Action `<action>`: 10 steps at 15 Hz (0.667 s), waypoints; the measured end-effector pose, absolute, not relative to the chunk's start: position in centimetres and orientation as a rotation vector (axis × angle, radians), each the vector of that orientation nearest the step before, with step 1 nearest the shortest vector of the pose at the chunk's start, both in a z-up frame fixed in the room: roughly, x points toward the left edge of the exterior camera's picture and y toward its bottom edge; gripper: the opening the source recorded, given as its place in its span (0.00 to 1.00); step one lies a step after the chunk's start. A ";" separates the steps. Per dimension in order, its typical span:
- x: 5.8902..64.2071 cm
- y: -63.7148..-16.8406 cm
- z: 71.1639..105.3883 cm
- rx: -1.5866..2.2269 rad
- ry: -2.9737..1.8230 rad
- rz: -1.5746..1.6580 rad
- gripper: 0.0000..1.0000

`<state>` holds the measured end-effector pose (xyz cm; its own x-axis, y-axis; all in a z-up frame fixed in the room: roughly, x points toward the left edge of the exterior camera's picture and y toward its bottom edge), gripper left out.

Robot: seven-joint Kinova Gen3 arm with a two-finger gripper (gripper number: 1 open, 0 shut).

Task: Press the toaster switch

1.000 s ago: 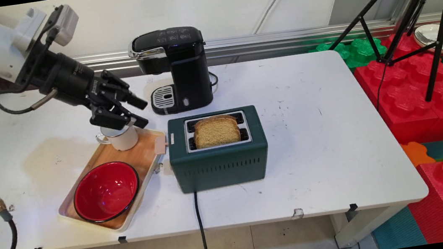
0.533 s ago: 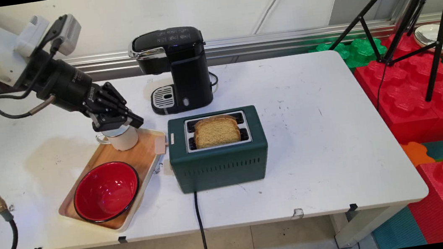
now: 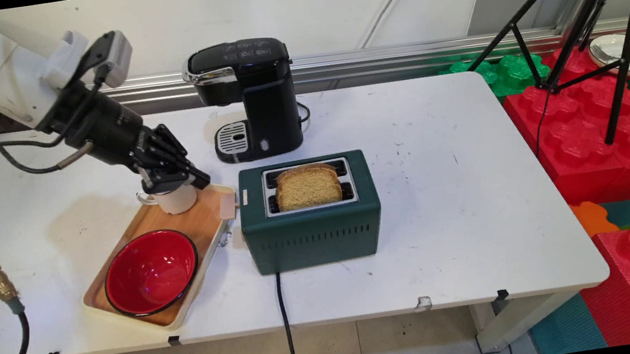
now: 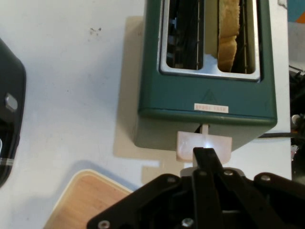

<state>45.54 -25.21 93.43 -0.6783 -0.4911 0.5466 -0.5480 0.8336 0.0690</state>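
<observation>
The gripper (image 3: 190, 179) has its fingers pressed together, holding nothing, just above the mug (image 3: 173, 199), with the toaster (image 4: 205, 71) lever ahead, bread raised.

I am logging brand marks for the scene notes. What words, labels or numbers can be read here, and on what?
None can be read with certainty.
Toaster: small pale label strip below a raised triangle, lettering too blurred to read.
Coffee maker: button icons on its lid, too small to read.
Gripper: white print on its black wrist, too small to read.
</observation>
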 end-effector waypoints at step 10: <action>42.9 -26.6 91.5 0.769 -2.484 0.120 0.00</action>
